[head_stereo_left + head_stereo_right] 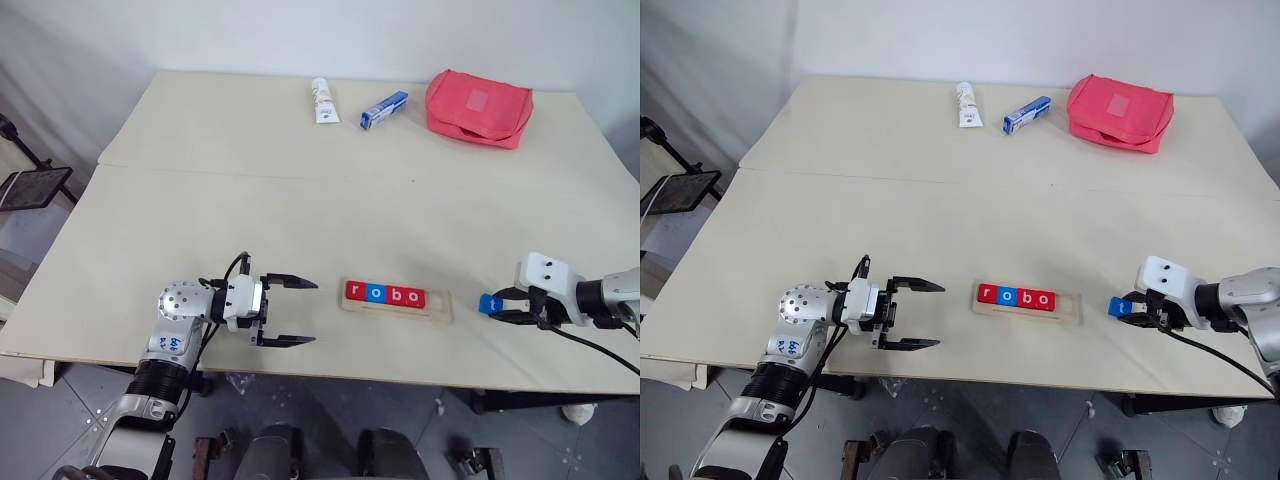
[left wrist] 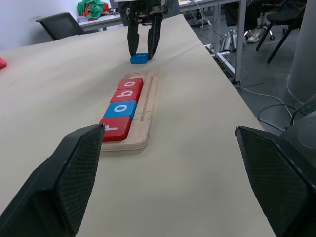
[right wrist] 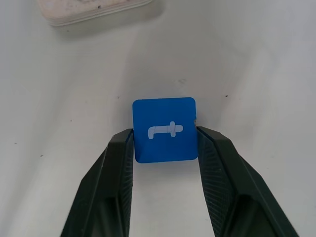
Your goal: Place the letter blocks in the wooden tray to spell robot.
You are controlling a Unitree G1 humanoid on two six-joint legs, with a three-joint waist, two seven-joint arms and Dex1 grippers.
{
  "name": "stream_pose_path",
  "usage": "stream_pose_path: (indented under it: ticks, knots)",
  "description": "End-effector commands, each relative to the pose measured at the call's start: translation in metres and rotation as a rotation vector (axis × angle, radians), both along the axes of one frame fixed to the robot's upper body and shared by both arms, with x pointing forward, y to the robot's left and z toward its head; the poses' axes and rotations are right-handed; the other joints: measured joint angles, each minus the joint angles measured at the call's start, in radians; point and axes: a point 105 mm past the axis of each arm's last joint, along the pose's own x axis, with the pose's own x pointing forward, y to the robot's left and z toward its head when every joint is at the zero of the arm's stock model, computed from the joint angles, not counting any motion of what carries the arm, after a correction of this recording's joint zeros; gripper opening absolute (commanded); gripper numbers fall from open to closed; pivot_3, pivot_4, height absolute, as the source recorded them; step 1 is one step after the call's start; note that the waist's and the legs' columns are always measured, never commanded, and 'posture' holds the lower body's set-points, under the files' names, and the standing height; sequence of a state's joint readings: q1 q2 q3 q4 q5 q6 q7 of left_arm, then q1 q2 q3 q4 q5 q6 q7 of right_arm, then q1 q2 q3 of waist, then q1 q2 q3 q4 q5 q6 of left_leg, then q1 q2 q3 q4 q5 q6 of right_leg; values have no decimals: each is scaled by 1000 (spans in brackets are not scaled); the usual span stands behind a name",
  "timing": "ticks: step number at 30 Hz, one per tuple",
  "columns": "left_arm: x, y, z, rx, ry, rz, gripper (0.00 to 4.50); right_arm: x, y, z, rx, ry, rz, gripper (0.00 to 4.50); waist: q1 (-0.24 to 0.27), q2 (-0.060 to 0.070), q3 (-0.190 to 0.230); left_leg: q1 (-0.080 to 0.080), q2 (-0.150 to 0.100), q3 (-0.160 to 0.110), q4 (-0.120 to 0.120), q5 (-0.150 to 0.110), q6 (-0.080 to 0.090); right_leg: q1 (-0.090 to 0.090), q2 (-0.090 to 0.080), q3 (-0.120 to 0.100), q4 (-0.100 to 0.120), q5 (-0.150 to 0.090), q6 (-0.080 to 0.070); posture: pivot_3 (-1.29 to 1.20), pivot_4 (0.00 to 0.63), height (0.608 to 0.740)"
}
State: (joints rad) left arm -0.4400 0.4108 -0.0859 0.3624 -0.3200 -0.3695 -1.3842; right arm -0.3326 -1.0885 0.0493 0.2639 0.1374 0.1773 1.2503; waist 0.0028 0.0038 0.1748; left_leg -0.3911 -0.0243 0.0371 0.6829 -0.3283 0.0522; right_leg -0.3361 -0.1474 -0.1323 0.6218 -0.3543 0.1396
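Four letter blocks (image 1: 385, 294), red r, blue o, red b, red o, lie side by side in the left part of the wooden tray (image 1: 440, 311) near the table's front edge. The tray's right end is bare. To the right of the tray, a blue block with a white t (image 3: 164, 129) is held in my right gripper. My right gripper (image 1: 493, 305) has its two fingers pressed against the t block's opposite sides. My left gripper (image 1: 313, 312) hovers left of the tray, pointing toward it, open wide and holding nothing. The left wrist view looks along the tray (image 2: 148, 108) to the t block (image 2: 139, 59).
At the table's far side lie a white tube (image 1: 324, 100), a blue-and-white box (image 1: 384, 110) and a pink zip pouch (image 1: 478, 107). A seam runs across the tabletop. The tray sits close to the front edge (image 1: 400, 375).
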Motion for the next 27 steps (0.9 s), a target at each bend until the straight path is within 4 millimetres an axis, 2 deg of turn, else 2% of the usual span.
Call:
stream_pose_path:
  ticks: [1,6,9,17,27]
  knots:
    - [2,-1,8,-25,-30,0,4500,2,16,23,19,-35,10,1463,0,0,0,0,0,0,0,0,0,0,0,0,0,0,0,0,150,740]
    - [4,-7,9,-35,-31,-7,4500,1,56,42,84,-29,76,1463,0,0,0,0,0,0,0,0,0,-1,0,0,0,0,0,0,150,740]
    - [5,-8,9,-38,-31,-9,4500,0,68,41,63,-11,112,1463,0,0,0,0,0,0,0,0,0,-1,0,0,0,0,0,0,150,740]
    - [5,-12,9,-50,-37,-9,4500,11,81,26,-9,6,180,1463,11,0,0,-1,-1,-1,0,0,0,-2,0,0,0,0,0,0,150,740]
    - [3,-10,7,-55,-37,7,4500,14,83,26,-45,22,218,1463,16,0,0,-2,-1,-1,0,0,0,-2,0,0,0,0,0,0,150,740]
